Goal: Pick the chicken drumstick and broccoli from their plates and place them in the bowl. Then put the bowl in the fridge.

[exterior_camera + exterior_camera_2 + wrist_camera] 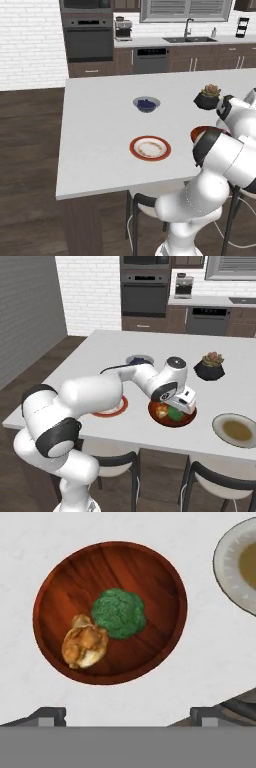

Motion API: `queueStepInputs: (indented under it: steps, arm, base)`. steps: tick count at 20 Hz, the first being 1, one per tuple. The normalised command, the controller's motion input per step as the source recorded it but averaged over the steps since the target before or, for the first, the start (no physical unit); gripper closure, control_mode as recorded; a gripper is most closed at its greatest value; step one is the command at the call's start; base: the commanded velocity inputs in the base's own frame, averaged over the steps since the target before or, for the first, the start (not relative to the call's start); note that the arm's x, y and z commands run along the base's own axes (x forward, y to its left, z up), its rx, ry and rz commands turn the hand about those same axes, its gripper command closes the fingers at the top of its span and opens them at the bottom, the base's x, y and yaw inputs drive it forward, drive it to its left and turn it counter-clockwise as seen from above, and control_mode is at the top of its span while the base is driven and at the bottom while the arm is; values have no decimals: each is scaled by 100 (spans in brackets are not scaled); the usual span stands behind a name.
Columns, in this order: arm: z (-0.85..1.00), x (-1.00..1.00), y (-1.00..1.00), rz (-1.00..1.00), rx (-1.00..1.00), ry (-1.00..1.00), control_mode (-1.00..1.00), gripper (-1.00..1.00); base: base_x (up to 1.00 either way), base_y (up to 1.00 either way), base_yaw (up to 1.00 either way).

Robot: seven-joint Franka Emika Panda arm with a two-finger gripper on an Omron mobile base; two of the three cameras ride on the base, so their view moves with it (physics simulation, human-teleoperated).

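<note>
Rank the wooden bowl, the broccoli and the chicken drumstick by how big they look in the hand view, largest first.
1. The wooden bowl, by far the largest.
2. The broccoli, lying in the bowl.
3. The chicken drumstick, slightly smaller than the broccoli and touching it.
All three sit at about the same depth, so nearness hardly skews this.

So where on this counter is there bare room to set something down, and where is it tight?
Widest bare stretch: the counter left of the red-rimmed plate and blueberry bowl, plus the far strip behind them. A smaller gap lies between the wooden bowl and the succulent pot. It is crowded around the wooden bowl, flanked by both plates, the beige plate close, with the gripper above it.
</note>
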Motion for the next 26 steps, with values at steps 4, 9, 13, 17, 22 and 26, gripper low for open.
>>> queueStepInputs:
  steps: [4, 9, 13, 17, 22, 26]
  arm:
    - [15, -49, -25, -30, 23, 18, -100, -100]
    - [-27, -33, -7, -16, 29, 0, -100, -100]
    - [-33, 6, 0, -1, 10, 8, -100, -100]
    - [-49, 19, 0, 0, 0, -2, -100, -100]
    - [-27, 46, 0, 0, 0, 0, -100, -100]
    - [-21, 42, -1, 0, 0, 0, -100, -100]
  base:
    - [0, 0, 0]
    - [0, 0, 0]
    - [0, 0, 0]
    - [0, 0, 0]
    - [0, 0, 0]
    - [0, 0, 0]
